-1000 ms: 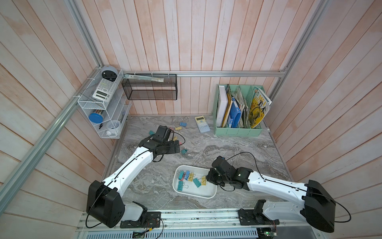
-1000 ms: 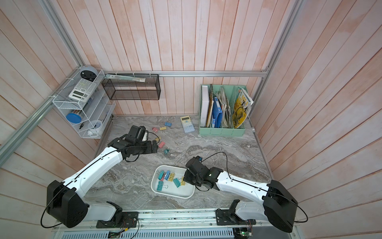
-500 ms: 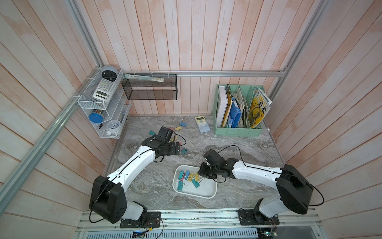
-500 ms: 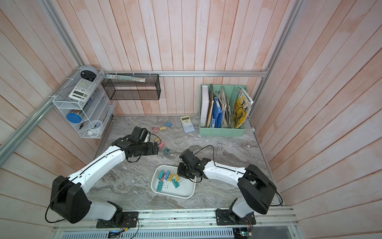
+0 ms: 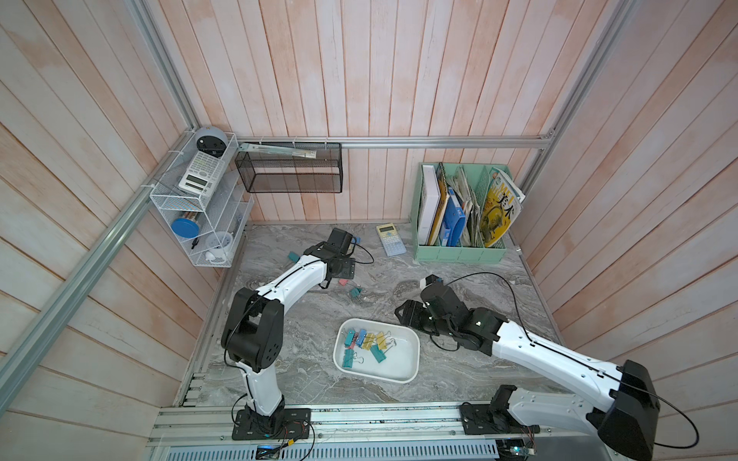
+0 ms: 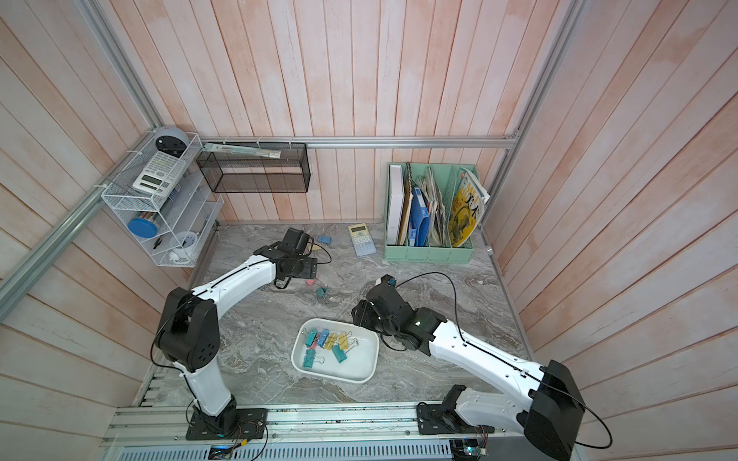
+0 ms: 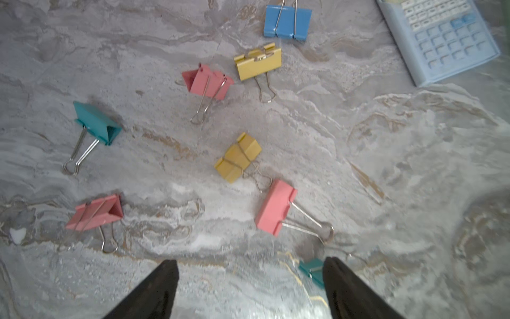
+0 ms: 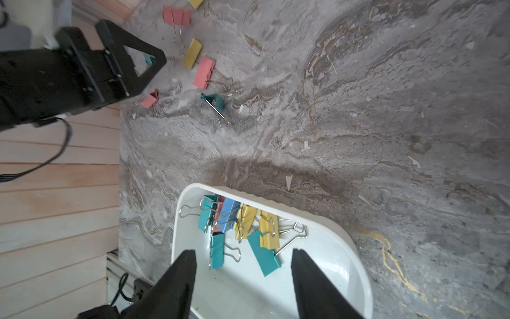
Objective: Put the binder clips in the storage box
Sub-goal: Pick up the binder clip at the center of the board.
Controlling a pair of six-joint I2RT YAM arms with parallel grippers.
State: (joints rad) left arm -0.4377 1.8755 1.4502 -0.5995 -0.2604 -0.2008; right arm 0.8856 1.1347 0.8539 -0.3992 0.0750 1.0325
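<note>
The white storage box (image 5: 415,347) (image 6: 375,349) (image 8: 345,237) lies near the table's front and holds several binder clips (image 5: 365,345) (image 8: 240,221). My right gripper (image 8: 244,252) (image 5: 403,315) hangs open over the box's far right corner, with nothing between its fingers. More binder clips lie loose further back. They include a pink one (image 7: 276,207), a yellow one (image 7: 238,157), a teal one (image 7: 96,123) and a blue one (image 7: 287,22). My left gripper (image 7: 250,261) (image 5: 343,268) is open well above the table, and a small teal clip (image 7: 311,270) lies by one finger.
A pale blue calculator (image 5: 390,239) (image 7: 441,38) lies at the back beside the mint-green file holder (image 5: 459,251). A black mesh basket (image 5: 291,171) and a white wire shelf (image 5: 199,207) hang on the back left walls.
My right gripper was shut over the box and has opened and drawn back to the box's far right corner. My left arm has shifted slightly over the loose clips, and its jaws have narrowed a little.
</note>
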